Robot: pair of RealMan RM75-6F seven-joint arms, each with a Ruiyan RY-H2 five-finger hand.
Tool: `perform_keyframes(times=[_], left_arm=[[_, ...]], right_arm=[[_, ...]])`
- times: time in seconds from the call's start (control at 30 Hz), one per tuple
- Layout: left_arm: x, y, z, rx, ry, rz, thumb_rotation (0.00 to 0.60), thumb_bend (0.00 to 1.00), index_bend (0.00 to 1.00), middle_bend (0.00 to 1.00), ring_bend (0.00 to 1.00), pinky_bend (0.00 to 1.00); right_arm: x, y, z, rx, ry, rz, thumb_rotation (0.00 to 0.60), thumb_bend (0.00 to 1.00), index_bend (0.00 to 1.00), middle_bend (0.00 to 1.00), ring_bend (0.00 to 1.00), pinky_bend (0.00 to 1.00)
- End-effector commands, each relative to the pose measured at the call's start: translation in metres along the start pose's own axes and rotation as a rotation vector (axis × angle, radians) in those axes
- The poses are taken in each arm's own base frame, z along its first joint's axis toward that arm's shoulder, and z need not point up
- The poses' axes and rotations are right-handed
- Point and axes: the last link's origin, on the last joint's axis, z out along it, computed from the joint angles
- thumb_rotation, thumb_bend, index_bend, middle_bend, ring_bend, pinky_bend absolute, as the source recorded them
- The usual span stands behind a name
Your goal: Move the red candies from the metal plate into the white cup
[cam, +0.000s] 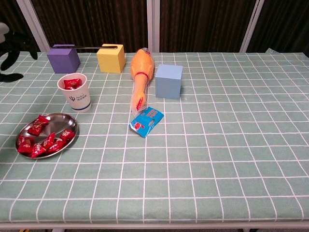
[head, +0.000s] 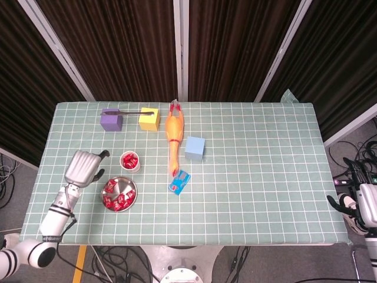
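Red candies (cam: 44, 139) in shiny crinkled wrappers lay heaped in the round metal plate (cam: 67, 121), mostly toward its left and front, with bare metal showing at the back right. The plate sat near the front-left of the checked green surface (cam: 217, 159). Just behind it stood the white cup (cam: 76, 96) with a blue logo, upright, a few red candies visible inside (head: 130, 159). The left hand (head: 83, 167) hovered left of the cup and plate, touching neither, fingers (head: 101, 155) loosely apart and holding nothing. The right hand (head: 353, 205) hung off the right edge of the surface, too small to tell how its fingers lay. Further back were a purple block (cam: 63, 57), a yellow block (cam: 110, 58), a rubber chicken (cam: 141, 72), a light blue block (cam: 168, 80) and a blue packet (cam: 147, 121).
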Motion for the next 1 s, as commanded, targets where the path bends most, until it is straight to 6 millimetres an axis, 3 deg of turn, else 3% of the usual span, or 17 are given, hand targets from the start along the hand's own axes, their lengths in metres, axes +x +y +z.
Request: perform_keyframes(times=[0.03, 0.27, 0.47, 1.0], left_arm=[[-0.016, 0.005, -0.024, -0.047, -0.089, 0.005, 0.6, 0.31, 0.46, 0.96, 0.99, 1.0], [-0.05, 0.017, -0.047, -0.1, -0.185, 0.051, 0.6, 0.31, 0.46, 0.98, 1.0, 1.0], [-0.069, 0.021, -0.054, -0.137, -0.214, 0.115, 0.6, 0.32, 0.47, 0.98, 1.0, 1.0], [-0.076, 0.027, -0.043, -0.174, -0.257, 0.167, 0.6, 0.33, 0.49, 0.98, 1.0, 1.0]], right_arm=[[-0.001, -0.001, 0.0, 0.005, -0.001, 0.001, 0.6, 0.15, 0.01, 0.1, 0.02, 0.39], [0.002, -0.001, -0.001, 0.003, 0.005, -0.004, 0.6, 0.15, 0.01, 0.1, 0.02, 0.39], [0.001, -0.003, -0.001, 0.007, 0.003, -0.003, 0.6, 0.15, 0.01, 0.1, 0.02, 0.39], [0.001, -0.002, 0.0, 0.004, 0.003, -0.004, 0.6, 0.15, 0.01, 0.1, 0.02, 0.39]])
